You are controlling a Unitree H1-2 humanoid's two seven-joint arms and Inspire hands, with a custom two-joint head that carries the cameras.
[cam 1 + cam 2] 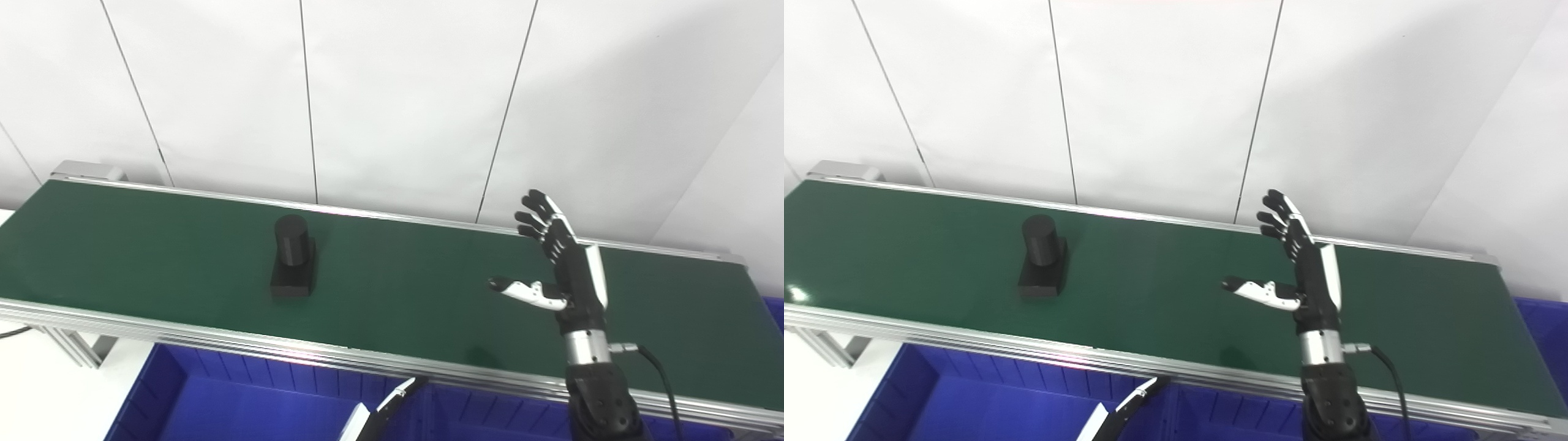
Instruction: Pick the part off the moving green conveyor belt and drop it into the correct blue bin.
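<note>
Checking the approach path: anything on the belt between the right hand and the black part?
Nothing. Only bare green belt separates the open right hand from the black part; both eye views show it.

A black part (pixel 293 257), an upright cylinder on a rectangular base, is seen standing on the green conveyor belt (pixel 398 288), left of centre. Blue bins (pixel 245 398) are set below the belt's near edge.
</note>
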